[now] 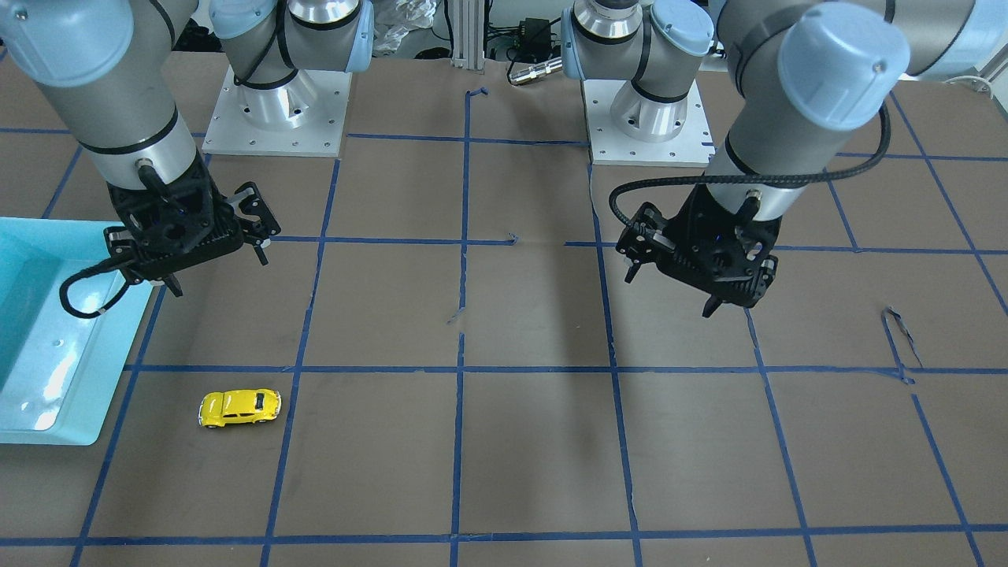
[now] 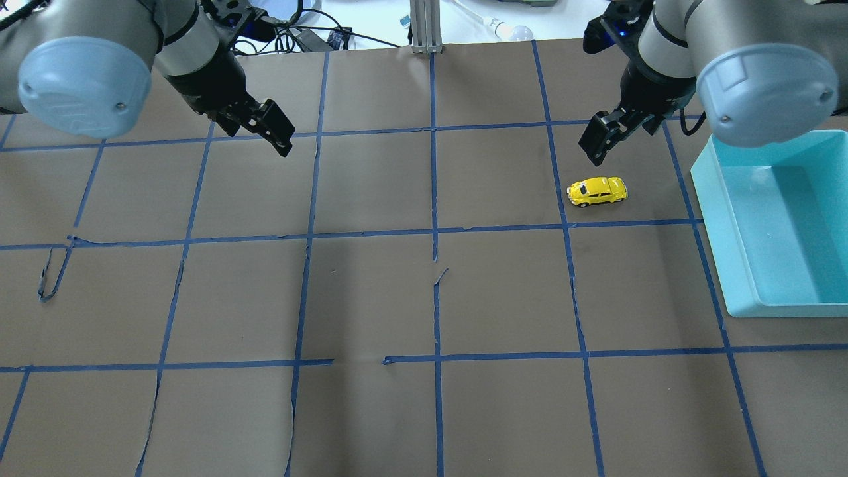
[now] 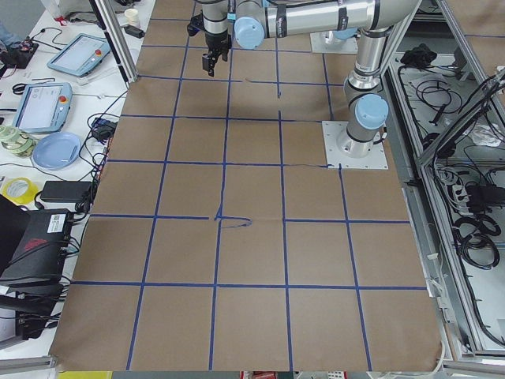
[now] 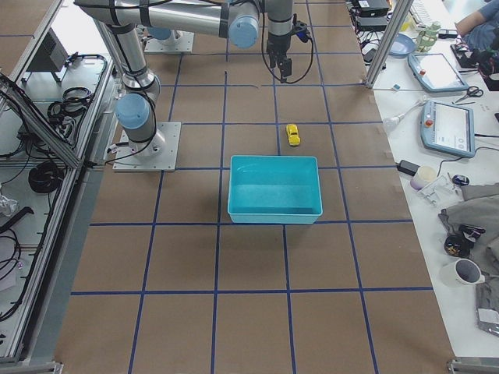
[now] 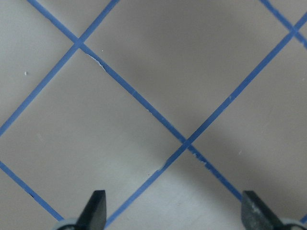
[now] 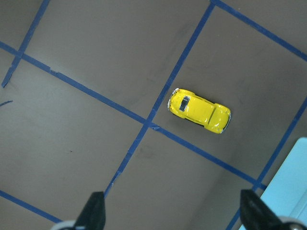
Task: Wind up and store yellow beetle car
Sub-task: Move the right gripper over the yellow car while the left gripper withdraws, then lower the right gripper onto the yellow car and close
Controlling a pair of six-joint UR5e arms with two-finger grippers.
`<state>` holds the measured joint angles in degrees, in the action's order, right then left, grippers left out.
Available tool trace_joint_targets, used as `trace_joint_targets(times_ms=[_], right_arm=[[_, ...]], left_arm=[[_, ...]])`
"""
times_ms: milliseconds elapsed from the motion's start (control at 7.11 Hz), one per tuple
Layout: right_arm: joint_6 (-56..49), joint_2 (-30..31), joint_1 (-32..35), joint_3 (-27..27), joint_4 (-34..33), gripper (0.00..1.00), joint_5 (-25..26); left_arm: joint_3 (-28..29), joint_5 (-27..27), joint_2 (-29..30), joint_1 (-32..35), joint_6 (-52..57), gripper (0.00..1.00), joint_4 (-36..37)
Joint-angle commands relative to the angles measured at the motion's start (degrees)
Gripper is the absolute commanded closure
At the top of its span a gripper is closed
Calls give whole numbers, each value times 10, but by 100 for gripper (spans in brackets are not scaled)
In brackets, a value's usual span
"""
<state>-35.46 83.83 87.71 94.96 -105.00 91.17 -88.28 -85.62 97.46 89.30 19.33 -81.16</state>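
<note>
From my station, both arms read raised, with forearms slanting down and inward from their own sides. Left arm (image 2: 86, 66): the left gripper (image 5: 173, 208) hangs with jaws spread wide. Both fingertips (image 5: 96, 206) sit at the lower edge of its wrist view, with nothing between them. Right arm (image 2: 762, 79): the right gripper (image 6: 173, 208) shows the same pose, jaws wide apart, holding nothing. Neither gripper touches anything.

Brown table (image 2: 371, 298), blue tape grid (image 2: 434, 192); tablets (image 3: 41, 106), blue plate (image 3: 57, 150) alongside.
</note>
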Motion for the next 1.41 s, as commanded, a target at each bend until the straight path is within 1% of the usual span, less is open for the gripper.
trace_joint_targets(times_ms=[0,141,422,563,704,844,985,1267], right_arm=[[-182,-44,-36,12,-52,0,-5],[-262,-61,-55,28,-83,0,-7],[-341,-111,-63,42,-161,0,-11],[-405,-135,-63,40,-172,0,-11],[-453,-142,-62,40,-174,0,-12],[-478,-154,-62,39,-175,0,-12],[-479,-168,-61,40,-179,0,-13],[-519,-189,-59,39,-186,0,-14]], left_arm=[[9,-41,-56,0,-111,0,-60],[10,-46,-53,-4,-118,0,-52],[13,-45,-59,-11,-118,0,-51],[13,-46,-60,-10,-116,0,-51],[13,-46,-59,-10,-118,0,-51],[12,-56,-61,-12,-112,0,-51],[11,-61,-61,-12,-111,0,-51],[12,-63,-60,-15,-110,0,-51]])
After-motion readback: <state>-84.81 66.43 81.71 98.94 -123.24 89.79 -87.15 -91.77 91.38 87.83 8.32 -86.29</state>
